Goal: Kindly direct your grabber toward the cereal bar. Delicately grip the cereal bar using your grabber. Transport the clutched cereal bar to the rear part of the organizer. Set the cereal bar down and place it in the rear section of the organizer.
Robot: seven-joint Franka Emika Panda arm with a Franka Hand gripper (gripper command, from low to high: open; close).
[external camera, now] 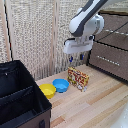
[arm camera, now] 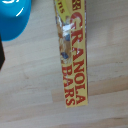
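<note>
Above cereal bar (external camera: pixel 78 78) hangs end effector (external camera: pixel 76 60), holding nothing; fingers wide open; organizer (external camera: pixel 20 100) cut off.

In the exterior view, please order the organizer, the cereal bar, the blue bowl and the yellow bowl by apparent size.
1. organizer, though nearest the camera
2. cereal bar
3. blue bowl and yellow bowl: look alike, no ranking
</note>
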